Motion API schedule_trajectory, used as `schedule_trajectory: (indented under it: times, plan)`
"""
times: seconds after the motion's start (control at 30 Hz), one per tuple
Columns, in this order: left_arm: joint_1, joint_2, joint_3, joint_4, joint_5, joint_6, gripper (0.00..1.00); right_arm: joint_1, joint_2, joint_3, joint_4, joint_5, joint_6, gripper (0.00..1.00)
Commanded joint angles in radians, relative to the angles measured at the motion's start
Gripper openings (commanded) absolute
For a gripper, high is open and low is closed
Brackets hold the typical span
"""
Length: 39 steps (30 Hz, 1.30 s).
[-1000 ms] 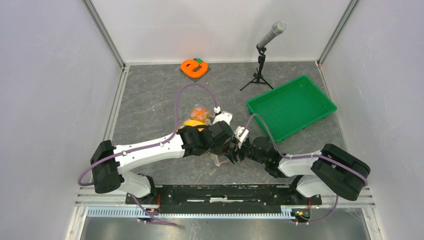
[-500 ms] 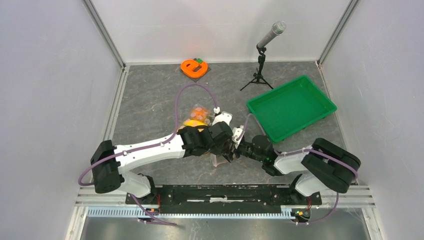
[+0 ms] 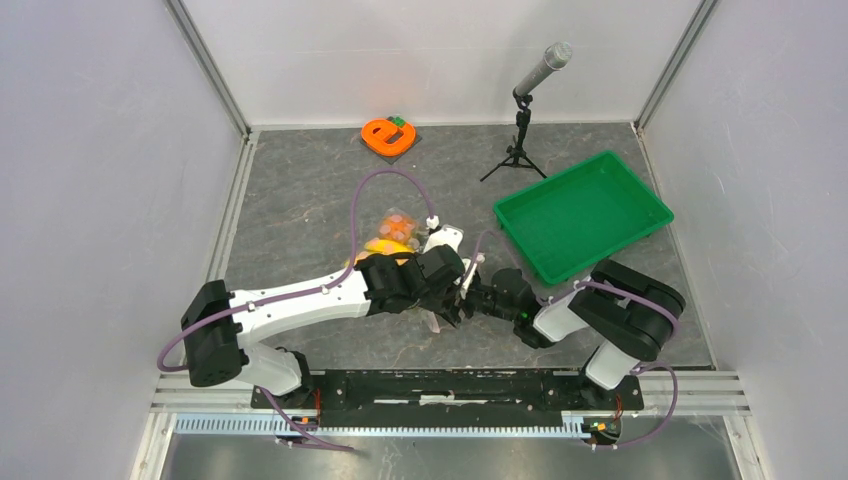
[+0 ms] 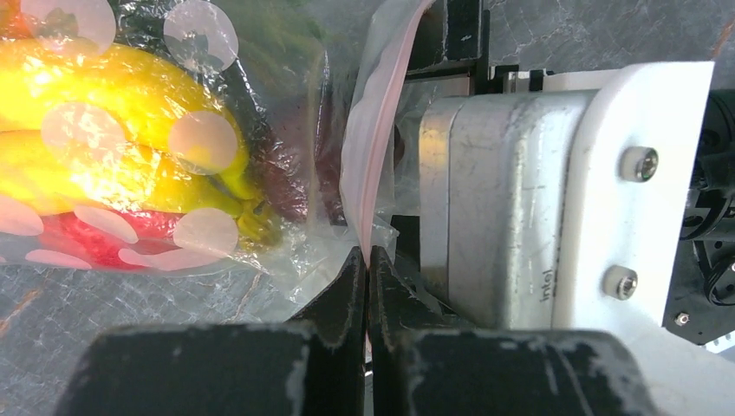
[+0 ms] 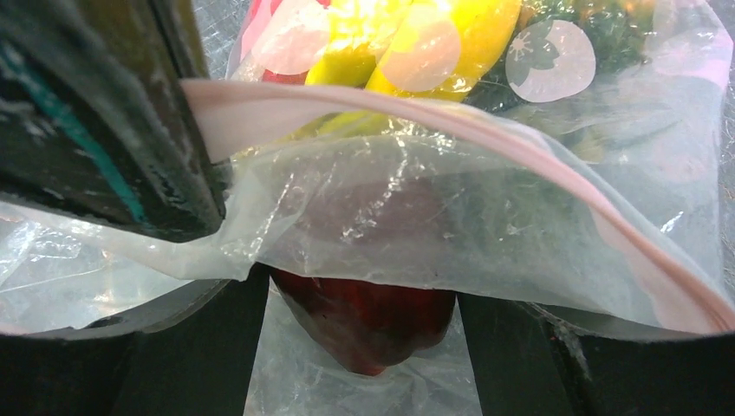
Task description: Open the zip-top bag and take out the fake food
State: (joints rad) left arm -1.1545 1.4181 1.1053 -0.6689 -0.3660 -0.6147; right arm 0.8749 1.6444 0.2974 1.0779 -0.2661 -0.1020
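One lip of the clear plastic zip-top bag with pale pink dots (image 5: pixel 416 217) is caught in the left gripper (image 4: pixel 367 269), whose fingers are pressed together on the pink zip strip (image 4: pixel 362 147). The bag lies near the middle of the grey stone-patterned table (image 3: pixel 300 190), left of the green plastic tray (image 3: pixel 580 215). The right gripper (image 5: pixel 360 290) comes in from the right at the bag's mouth, with loose film draped across above its fingers. Those fingers stand apart on either side of the dark maroon rounded plastic fruit (image 5: pixel 364 334), close to its sides. Whether they squeeze it cannot be told. Farther inside the bag lie the yellow plastic banana bunch (image 4: pixel 113 130) and, against it, a red piece of fake food (image 4: pixel 78 238).
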Motion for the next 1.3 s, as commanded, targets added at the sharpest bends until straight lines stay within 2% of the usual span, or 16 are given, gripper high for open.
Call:
schedule_trajectory:
  times: [0.0, 0.23, 0.4, 0.53, 0.87, 1.27]
  plan:
    - [-0.006, -0.036, -0.014, 0.021, -0.060, -0.019, 0.02, 0.000, 0.021, 0.033, 0.068, -0.002, 0.010, 0.78]
    - [0.031, -0.066, -0.043, -0.024, -0.153, -0.025, 0.02, -0.001, 0.075, 0.181, 0.019, -0.029, 0.047, 0.61]
    - [0.089, -0.094, -0.070, -0.012, -0.170, -0.016, 0.02, -0.001, 0.060, 0.242, -0.034, -0.054, 0.081, 0.57]
    - [0.103, -0.094, -0.076, -0.009, -0.186, -0.007, 0.02, 0.000, -0.015, 0.240, -0.124, -0.053, 0.089, 0.55]
    - [0.125, -0.104, -0.108, 0.009, -0.189, -0.010, 0.02, 0.007, -0.199, 0.220, -0.475, 0.008, 0.098, 0.53]
    - [0.148, -0.144, -0.147, 0.067, -0.191, 0.049, 0.02, -0.009, -0.498, 0.184, -0.847, 0.019, 0.081, 0.55]
